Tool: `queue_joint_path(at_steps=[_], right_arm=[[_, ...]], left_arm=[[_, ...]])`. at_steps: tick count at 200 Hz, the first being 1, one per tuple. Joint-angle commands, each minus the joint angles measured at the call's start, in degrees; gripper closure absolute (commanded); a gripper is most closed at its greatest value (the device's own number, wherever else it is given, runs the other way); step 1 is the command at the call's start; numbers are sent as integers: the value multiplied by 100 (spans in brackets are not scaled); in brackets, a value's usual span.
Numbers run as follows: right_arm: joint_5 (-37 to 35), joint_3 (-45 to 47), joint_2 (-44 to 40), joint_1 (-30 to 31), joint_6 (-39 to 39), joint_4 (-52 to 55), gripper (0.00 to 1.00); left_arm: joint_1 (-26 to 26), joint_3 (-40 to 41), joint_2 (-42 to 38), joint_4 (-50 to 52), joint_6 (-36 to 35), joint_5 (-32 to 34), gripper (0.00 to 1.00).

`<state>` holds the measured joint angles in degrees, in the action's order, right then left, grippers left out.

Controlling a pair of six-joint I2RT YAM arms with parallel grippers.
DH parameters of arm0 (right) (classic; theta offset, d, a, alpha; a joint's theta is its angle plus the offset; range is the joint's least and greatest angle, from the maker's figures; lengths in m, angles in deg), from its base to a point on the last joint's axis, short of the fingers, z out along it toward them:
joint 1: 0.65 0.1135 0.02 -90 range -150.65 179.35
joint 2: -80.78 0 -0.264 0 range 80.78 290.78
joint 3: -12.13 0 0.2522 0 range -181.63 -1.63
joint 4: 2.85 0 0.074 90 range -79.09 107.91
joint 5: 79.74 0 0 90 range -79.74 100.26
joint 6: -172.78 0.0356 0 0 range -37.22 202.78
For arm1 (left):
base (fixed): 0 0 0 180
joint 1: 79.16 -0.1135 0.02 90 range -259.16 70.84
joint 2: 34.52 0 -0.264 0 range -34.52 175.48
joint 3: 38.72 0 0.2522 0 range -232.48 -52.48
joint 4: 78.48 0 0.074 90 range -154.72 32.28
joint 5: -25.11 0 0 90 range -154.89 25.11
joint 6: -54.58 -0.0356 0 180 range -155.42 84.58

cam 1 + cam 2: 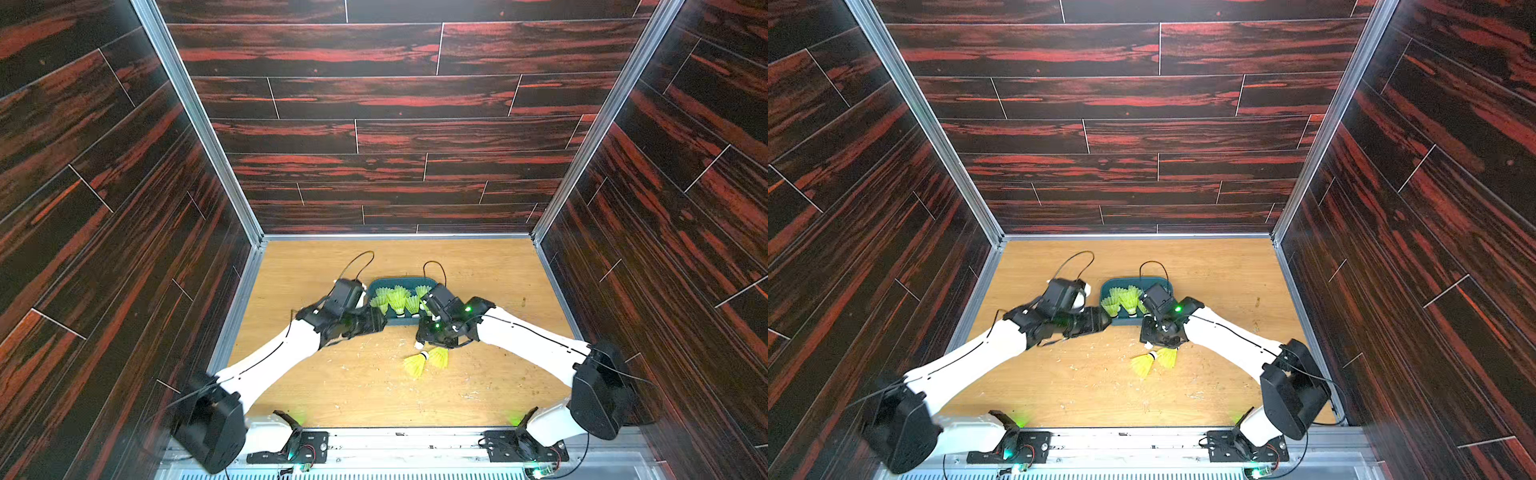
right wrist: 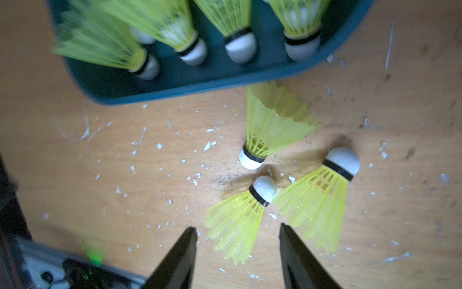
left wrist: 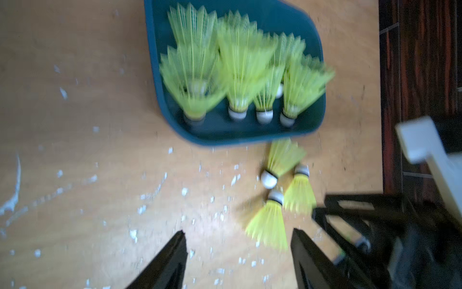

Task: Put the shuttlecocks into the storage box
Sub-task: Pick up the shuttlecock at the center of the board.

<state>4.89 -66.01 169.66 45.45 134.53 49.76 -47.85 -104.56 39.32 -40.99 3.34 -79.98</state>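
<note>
The teal storage box point(image 1: 399, 283) sits mid-table and holds several neon shuttlecocks point(image 1: 398, 300) with white tips toward the front. Three more shuttlecocks lie on the table in front of its right corner: one point(image 2: 272, 125) by the box wall, one point(image 2: 317, 200) to the side, and one point(image 2: 237, 217) whose skirt reaches between the tips of my right gripper point(image 2: 237, 227). That gripper is open and its fingers do not touch the skirt. My left gripper point(image 3: 238, 231) is open and empty by the box's left front corner point(image 3: 175, 120), with a loose shuttlecock point(image 3: 268, 222) near one finger.
White flecks and scratches point(image 2: 160, 146) litter the wooden tabletop point(image 1: 332, 386). Dark wood-pattern walls point(image 1: 395, 199) with metal corner posts enclose the table on three sides. The right arm point(image 3: 375, 225) shows close beside the left gripper in the left wrist view.
</note>
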Motion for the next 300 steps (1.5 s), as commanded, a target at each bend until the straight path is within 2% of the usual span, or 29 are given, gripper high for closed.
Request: queue_joint_path(at_steps=[1,35,91,178,225,300], right_arm=[[-283,4,198,144,711,-124,50],[-333,75,398,179,1128,-311,52],[-316,205,668,176,1502,-458,53],[-509,-2,1326,156,1565,-714,55],[-602,-36,1510,142,1523,-853,61],[-781,30,1620,70,1365,-774,61]], left_arm=[[15,399,-369,-257,-106,-344,30],[15,960,-585,-729,51,-771,30],[15,1243,-793,-890,167,-805,30],[14,1323,-951,-771,193,-888,31],[8,1393,-943,-852,224,-977,31],[15,1345,-802,-997,291,-1014,31]])
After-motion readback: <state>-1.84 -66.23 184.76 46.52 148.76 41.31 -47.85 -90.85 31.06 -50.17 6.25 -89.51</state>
